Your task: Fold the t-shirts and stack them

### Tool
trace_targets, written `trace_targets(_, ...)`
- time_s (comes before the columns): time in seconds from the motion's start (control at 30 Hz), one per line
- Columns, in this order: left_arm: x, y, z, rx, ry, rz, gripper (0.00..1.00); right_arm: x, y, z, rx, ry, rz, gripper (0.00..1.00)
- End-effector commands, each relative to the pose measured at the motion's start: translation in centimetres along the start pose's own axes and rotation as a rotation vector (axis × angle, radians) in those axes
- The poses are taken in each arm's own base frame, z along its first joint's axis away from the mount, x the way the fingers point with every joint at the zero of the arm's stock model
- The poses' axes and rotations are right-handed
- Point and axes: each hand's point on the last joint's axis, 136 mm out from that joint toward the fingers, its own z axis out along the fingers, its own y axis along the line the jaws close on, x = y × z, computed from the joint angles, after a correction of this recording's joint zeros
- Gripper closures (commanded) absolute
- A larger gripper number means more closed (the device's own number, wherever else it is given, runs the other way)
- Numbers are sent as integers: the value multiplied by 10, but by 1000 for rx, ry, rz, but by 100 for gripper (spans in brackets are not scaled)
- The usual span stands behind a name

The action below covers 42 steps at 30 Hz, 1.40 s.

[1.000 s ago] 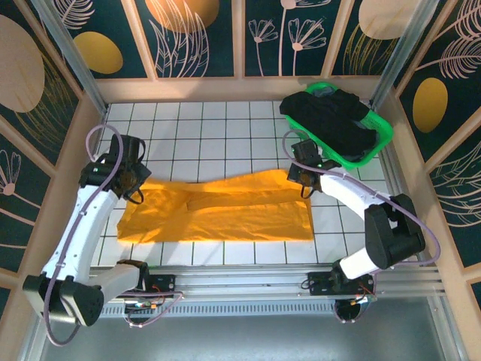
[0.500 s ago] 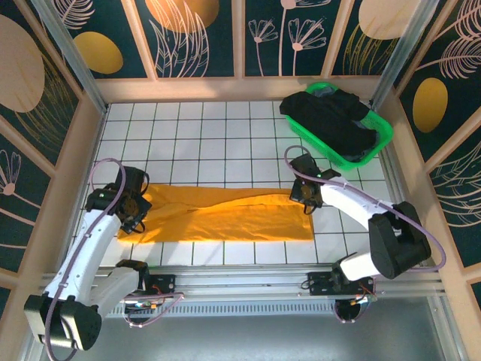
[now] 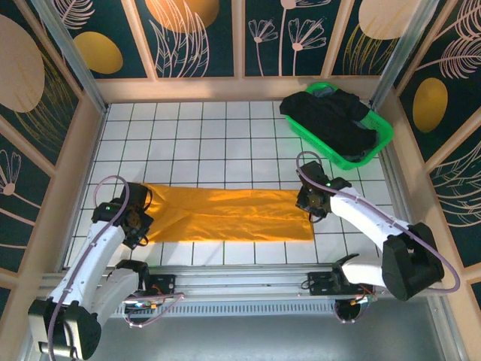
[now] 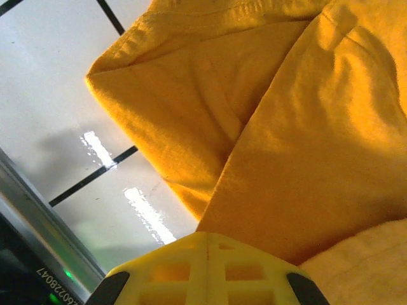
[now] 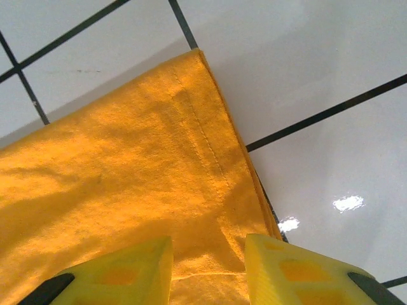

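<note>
Both arms had drawn in toward the near edge since a second earlier, and the mustard t-shirt [image 3: 225,214] had gone from a broad, uneven spread to a long narrow band.

- Mustard t-shirt: lay flat across the tiled worktop [image 3: 210,143], running left to right between the two grippers. Plain orange-yellow knit, no print. A stitched hem ran along its right edge; at the left end, layers overlapped in soft folds.
- Left gripper [image 3: 135,220]: clenched on the shirt's left end, with cloth rising up to its yellow finger.
- Right gripper [image 3: 310,203]: released; yellow fingers [image 5: 121,267] stood apart over the shirt's right corner.
- Black t-shirt [image 3: 331,120]: heaped in the green basket [image 3: 385,134] at the far right, well apart from the mustard one.
- Writing: a line of digits [image 4: 57,286] at the left wrist view's lower left, upside down and cut off; not reliably readable.
</note>
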Motion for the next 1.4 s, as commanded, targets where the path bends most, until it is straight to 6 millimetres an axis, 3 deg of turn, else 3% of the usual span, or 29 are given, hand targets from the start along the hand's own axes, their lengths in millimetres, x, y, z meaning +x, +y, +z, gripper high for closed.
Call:
trace_targets(0.0,-2,-3,6,1,-15,-29,100,-4,8,-8,-25,4,23,69)
trace_targets(0.23,-9,-6,2,-7,-42,-15,100,4,11,14,-5,79,7,87)
trace_targets(0.37,-7,-4,3,-15,-32,-14,100,12,10,29,19,134,0,88)
trace_targets(0.57,7,-3,7,-5,40,-41,100,8,12,40,57,152,-12,90)
trace_targets(0.83,2,-34,-29,90,85,5,100,-6,13,40,82,118,-20,91)
trace_targets(0.97,7,-29,-38,74,118,24,100,-15,14,39,87,97,-18,92)
trace_targets(1.2,29,-12,-27,52,201,62,100,-22,17,40,99,84,-24,93)
trace_targets(1.37,47,-21,-14,116,284,153,100,-19,13,38,104,86,-10,93)
